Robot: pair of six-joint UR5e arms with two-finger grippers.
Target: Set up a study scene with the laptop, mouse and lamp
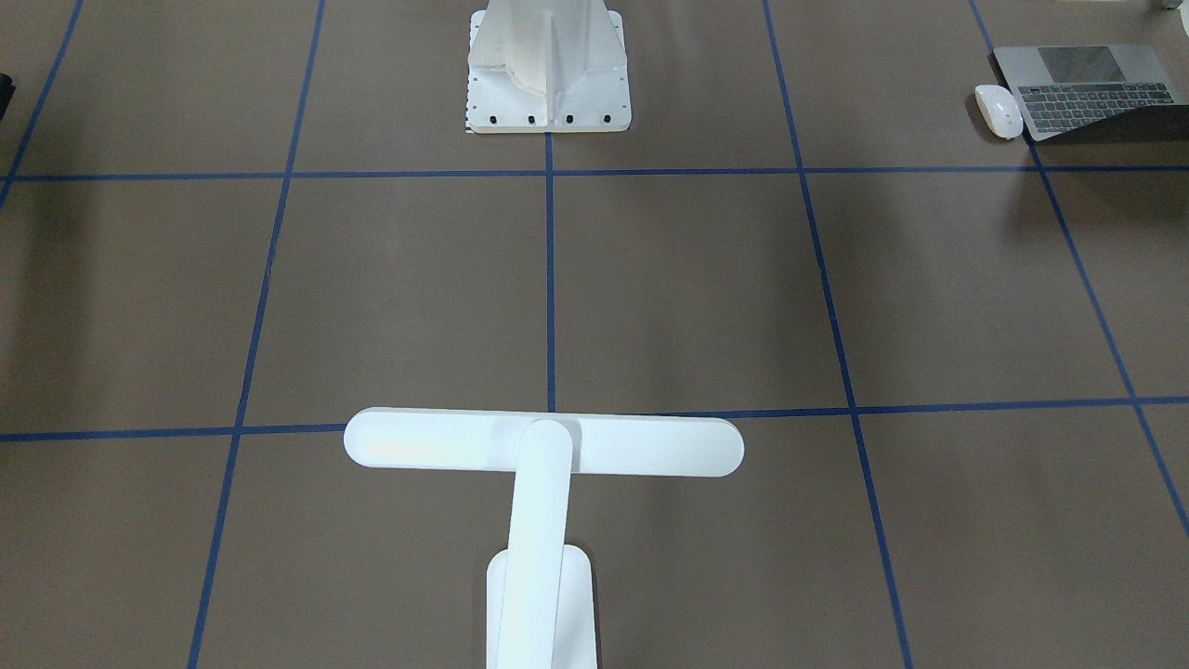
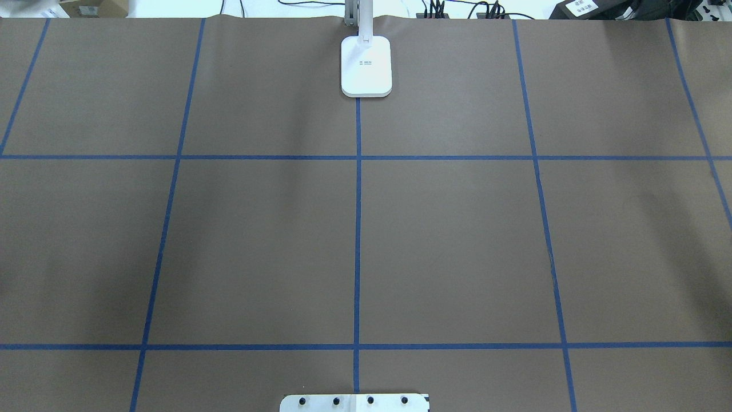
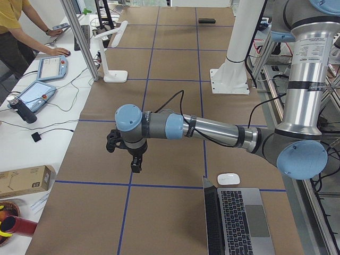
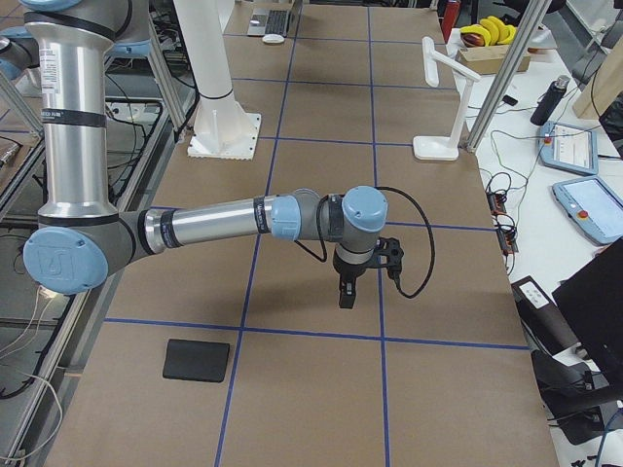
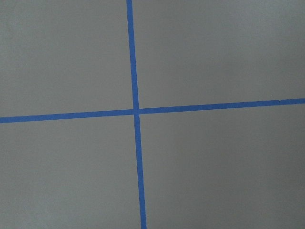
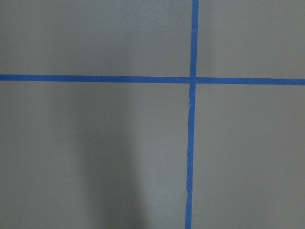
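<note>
The laptop (image 1: 1087, 88) lies open at the table's end on my left side, seen closer in the left side view as the laptop (image 3: 236, 223). The white mouse (image 1: 999, 111) rests right beside it, toward the table's middle, and shows again as the mouse (image 3: 228, 178). The white lamp (image 1: 543, 446) stands at the far middle edge, its base (image 2: 366, 66) on the centre tape line. My left gripper (image 3: 136, 166) hangs above bare paper, away from the laptop. My right gripper (image 4: 344, 295) hangs likewise over bare paper. Whether either is open or shut I cannot tell.
A white bolted pedestal (image 1: 546, 70) stands at the robot's side of the table. A black mouse pad (image 4: 197, 360) lies near my right end. Blue tape lines (image 2: 358, 229) grid the brown paper. A person (image 3: 21, 32) and tablets are at the side bench.
</note>
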